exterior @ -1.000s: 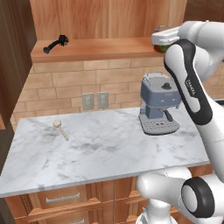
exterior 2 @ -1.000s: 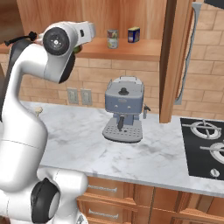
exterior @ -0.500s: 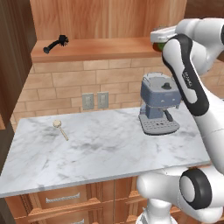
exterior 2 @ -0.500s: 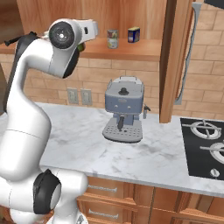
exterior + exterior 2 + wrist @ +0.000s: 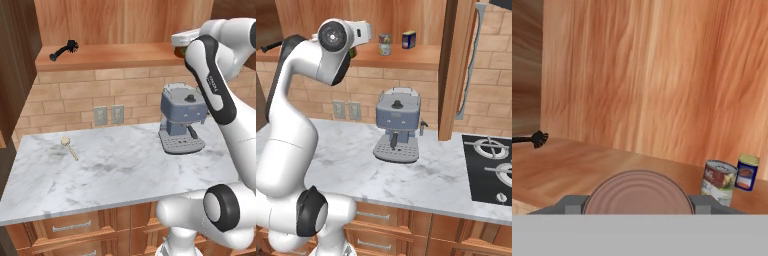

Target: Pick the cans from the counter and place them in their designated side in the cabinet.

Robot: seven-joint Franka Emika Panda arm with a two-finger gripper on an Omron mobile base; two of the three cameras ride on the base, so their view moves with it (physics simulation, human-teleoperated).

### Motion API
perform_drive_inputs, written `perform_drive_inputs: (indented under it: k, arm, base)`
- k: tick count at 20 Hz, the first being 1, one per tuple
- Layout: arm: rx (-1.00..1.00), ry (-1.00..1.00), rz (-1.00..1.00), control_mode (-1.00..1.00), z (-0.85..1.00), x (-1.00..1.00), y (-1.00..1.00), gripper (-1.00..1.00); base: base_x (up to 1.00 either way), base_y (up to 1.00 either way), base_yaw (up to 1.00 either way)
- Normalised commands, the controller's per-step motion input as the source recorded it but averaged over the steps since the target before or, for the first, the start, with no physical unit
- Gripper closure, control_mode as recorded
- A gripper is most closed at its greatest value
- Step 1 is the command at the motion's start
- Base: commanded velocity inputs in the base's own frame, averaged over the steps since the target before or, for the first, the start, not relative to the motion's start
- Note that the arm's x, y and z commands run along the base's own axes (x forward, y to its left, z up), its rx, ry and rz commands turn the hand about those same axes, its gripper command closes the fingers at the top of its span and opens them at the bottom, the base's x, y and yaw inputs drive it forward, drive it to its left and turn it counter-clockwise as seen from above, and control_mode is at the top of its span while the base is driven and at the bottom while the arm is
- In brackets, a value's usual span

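My gripper [image 5: 637,204] is shut on the dark red can [image 5: 637,192], whose round lid sits between the two fingers [image 5: 572,204]. In the left base view the gripper [image 5: 179,44] holds that can [image 5: 178,51] at the right end of the cabinet shelf [image 5: 110,55], level with its front edge. From the right, the hand [image 5: 356,40] hangs just left of the silver can [image 5: 385,44], which stands upright on the shelf [image 5: 406,57]. That silver can [image 5: 718,181] shows ahead and to the right in the hand view. The counter [image 5: 110,170] lies below.
A blue can [image 5: 408,39] stands right of the silver one. A black brush [image 5: 65,50] lies at the shelf's left end. A blue-grey coffee machine [image 5: 182,117] stands on the counter under the hand, a wooden spoon [image 5: 69,147] lies to the left. An open cabinet door [image 5: 458,70] and a stove [image 5: 491,170] are on the right.
The hand with the dark red can has edged slightly toward the shelf. The grip has not changed, and the cans on the shelf stay put.
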Motion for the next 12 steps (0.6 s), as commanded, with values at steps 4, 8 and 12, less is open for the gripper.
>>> perform_drive_inputs:
  k: [4, 8, 12]
  arm:
    - [0.0, 0.01, 0.0, -1.0, -0.05, 0.16, -0.01, 1.0]
    - [0.0, 0.02, 0.0, -1.0, -0.11, 0.15, 0.0, 1.0]
    - [0.0, 0.01, 0.0, -1.0, -0.08, 0.13, 0.0, 1.0]
  base:
    - [0.0, 0.0, 0.0]
    - [0.0, 0.0, 0.0]
    - [0.0, 0.0, 0.0]
